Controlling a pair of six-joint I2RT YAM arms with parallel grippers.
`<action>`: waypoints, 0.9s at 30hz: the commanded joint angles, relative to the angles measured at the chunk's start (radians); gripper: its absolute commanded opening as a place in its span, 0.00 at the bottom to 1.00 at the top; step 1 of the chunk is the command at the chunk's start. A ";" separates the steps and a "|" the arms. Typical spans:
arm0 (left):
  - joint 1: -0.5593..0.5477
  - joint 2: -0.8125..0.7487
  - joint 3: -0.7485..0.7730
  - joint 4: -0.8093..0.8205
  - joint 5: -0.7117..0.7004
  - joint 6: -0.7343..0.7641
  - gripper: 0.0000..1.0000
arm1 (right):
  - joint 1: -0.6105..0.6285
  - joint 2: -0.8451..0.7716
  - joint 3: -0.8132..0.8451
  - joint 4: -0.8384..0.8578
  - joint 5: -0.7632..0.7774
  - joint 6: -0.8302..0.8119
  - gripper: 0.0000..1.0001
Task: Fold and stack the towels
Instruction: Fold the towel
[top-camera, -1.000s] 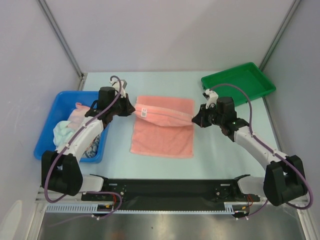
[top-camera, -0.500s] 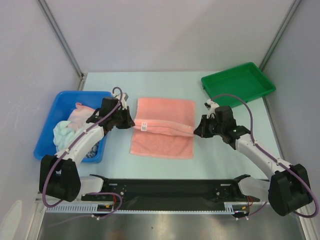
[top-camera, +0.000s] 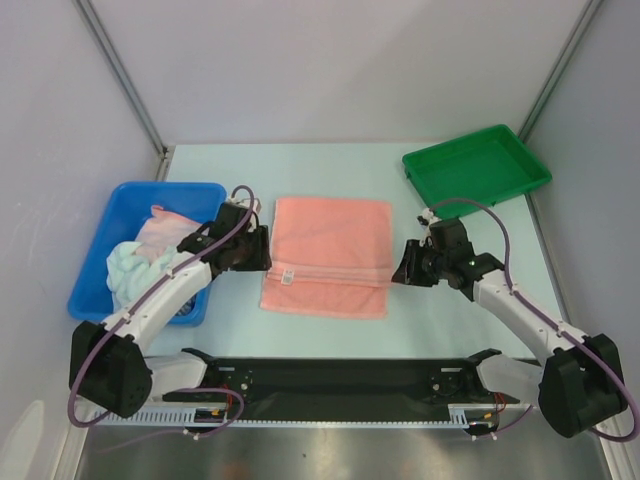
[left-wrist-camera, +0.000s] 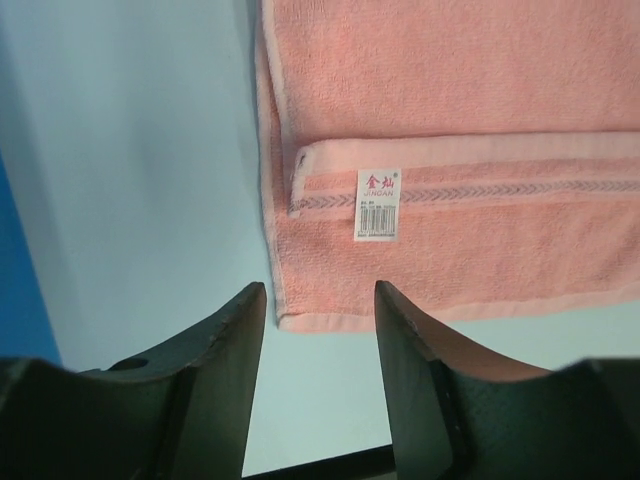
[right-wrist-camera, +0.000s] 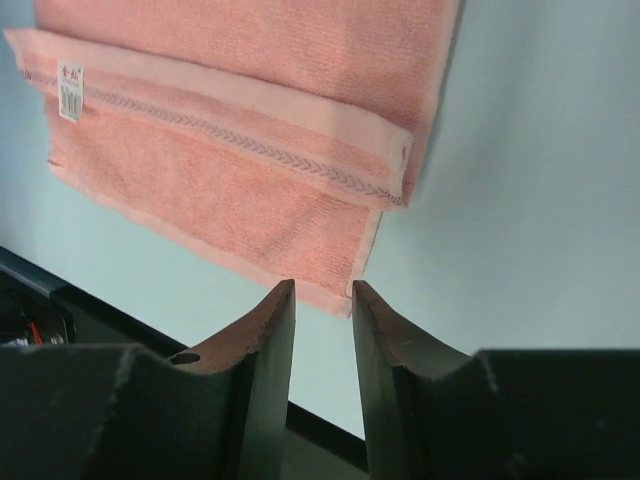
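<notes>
A pink towel lies flat in the middle of the desk. Its far part is folded over toward the near side, and a strip of the lower layer shows along the near edge. A small white label sits on the folded edge. The left pincer is just beside the towel's left edge, jaws apart, holding nothing. The right pincer is just beside the right edge, jaws narrowly apart, also empty. More towels lie in the blue bin at the left.
</notes>
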 joint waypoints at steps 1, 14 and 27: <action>-0.006 0.018 0.046 0.031 -0.016 -0.049 0.54 | 0.005 0.021 0.001 0.071 0.087 0.084 0.35; -0.006 0.364 0.145 0.151 0.068 -0.078 0.60 | 0.003 0.377 0.144 0.208 0.045 0.024 0.46; -0.009 0.222 -0.006 0.168 0.131 -0.084 0.52 | 0.009 0.098 -0.076 0.183 -0.011 0.018 0.45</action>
